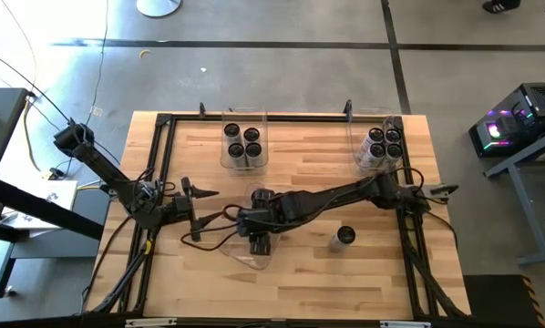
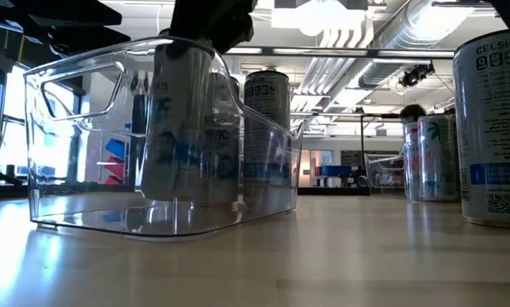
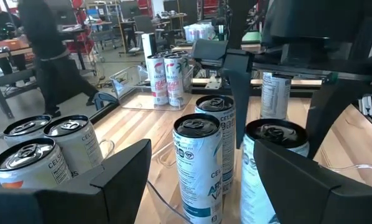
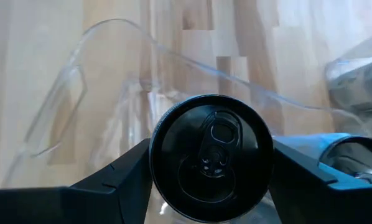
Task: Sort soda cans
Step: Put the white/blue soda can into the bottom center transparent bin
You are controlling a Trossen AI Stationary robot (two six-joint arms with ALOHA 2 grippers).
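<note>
Looks like we're mid-drop: the right gripper (image 4: 208, 163) is clamped on a black-topped soda can (image 4: 209, 155) in the near clear bin (image 2: 165, 145), so next it opens to release the can, minding the bin's walls and neighbouring cans, while the left gripper (image 1: 200, 193) waits open alongside.

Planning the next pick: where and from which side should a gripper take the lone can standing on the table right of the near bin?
Probably from straight above, closing across the upper sidewall just under the rim: the lone can stands upright with open table on all sides.
</note>
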